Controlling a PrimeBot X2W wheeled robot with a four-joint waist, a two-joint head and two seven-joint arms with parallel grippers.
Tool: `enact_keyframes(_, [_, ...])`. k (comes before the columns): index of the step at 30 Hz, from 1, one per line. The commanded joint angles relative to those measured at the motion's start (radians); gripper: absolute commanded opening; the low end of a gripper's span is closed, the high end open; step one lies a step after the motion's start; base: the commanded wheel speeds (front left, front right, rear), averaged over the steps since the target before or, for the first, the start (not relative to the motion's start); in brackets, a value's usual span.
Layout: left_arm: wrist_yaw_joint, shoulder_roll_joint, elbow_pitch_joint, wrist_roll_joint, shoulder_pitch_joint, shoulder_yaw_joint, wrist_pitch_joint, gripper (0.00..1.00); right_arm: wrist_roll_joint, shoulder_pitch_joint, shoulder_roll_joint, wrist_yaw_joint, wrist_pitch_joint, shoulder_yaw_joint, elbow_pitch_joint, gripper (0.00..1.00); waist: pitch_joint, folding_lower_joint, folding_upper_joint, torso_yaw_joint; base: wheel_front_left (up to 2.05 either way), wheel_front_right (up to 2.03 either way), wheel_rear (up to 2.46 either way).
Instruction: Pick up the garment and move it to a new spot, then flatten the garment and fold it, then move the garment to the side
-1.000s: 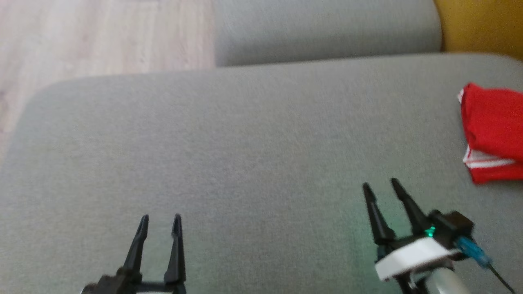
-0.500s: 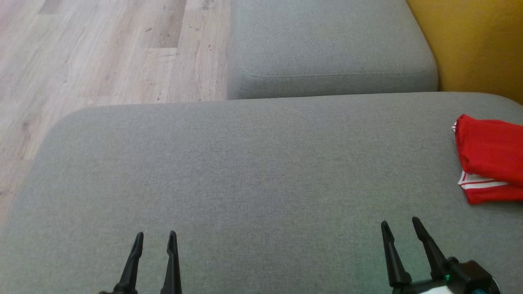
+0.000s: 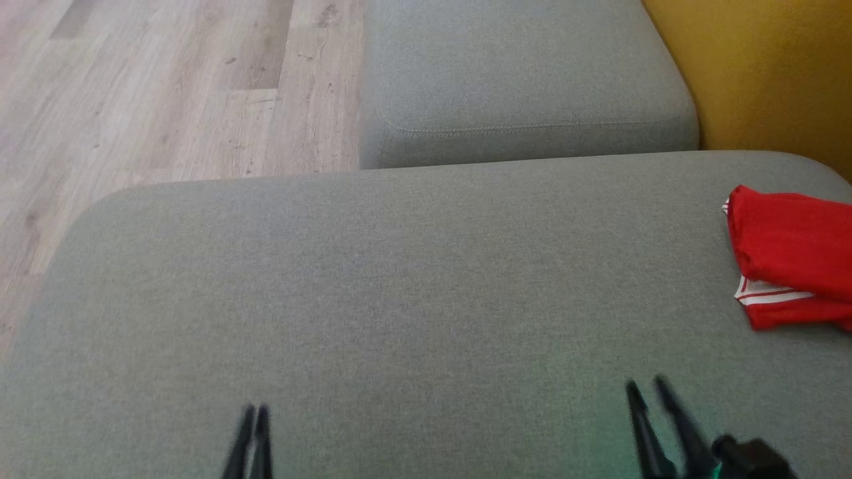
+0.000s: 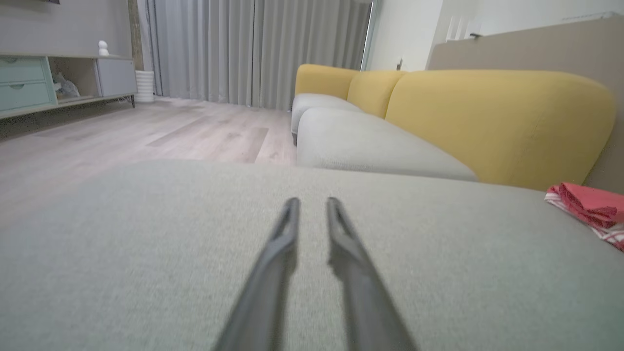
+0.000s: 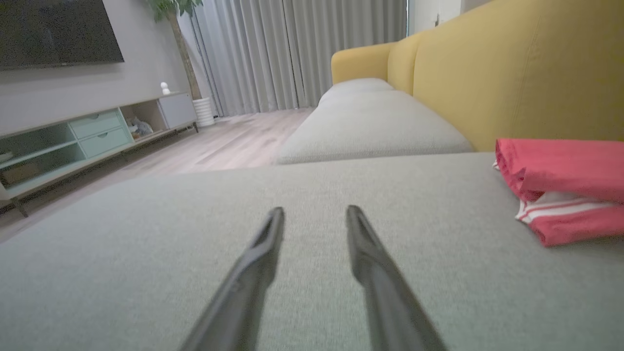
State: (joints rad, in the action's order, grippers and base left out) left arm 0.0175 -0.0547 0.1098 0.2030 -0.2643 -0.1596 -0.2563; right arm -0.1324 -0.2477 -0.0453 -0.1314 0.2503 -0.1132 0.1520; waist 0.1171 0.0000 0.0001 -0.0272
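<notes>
While the left gripper (image 3: 256, 412) hangs over the cushion's (image 3: 399, 279) near edge with fingers narrowly parted, and the right gripper (image 3: 645, 386) stands a little wider, both empty, the folded red garment (image 3: 792, 259) lies farther off at the cushion's right edge. It looks placed, so any withdrawal should stay clear of it and not ruffle the fold. No lettering is readable, just white stripes.

The garment (image 3: 785, 256) is bright red, with thin white stripes along one edge. The sofa seat (image 3: 399, 279) is plain light grey, its backrest (image 3: 765, 73) mustard yellow. The floor (image 3: 166, 86) is pale wood-grain planks. My left gripper (image 3: 255, 409) and right gripper (image 3: 644, 382) are both black. The curtains (image 4: 253, 48) are grey, the cabinet drawers (image 5: 97, 134) pale teal.
</notes>
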Motion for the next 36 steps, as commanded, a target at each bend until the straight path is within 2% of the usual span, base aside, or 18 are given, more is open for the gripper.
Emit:
enact_keyframes(1, [0.0, 0.0, 0.005, 0.001, -0.002, 0.0, 0.0, 0.0, -0.001, -0.002, 0.0, 0.0, 0.0, 0.0, 0.005, 0.0, 0.0, 0.0, -0.0001, 0.0, 0.0, 0.0, 0.0])
enact_keyframes(3, [0.0, 0.0, 0.035, 0.005, -0.013, -0.001, 0.001, 0.0, -0.005, -0.013, 0.0, 0.0, -0.002, -0.001, 0.034, 0.0, 0.0, 0.0001, -0.0001, 0.0, 0.0, 0.0, 0.0])
enact_keyframes(36, [0.03, -0.014, 0.063, 0.393, 0.089, 0.051, 0.082, 0.0, -0.418, 0.084, -0.021, 0.0, -0.076, 0.032, 0.048, 0.0, -0.032, 0.0001, -0.0001, 0.007, 0.0, 0.0, 0.0])
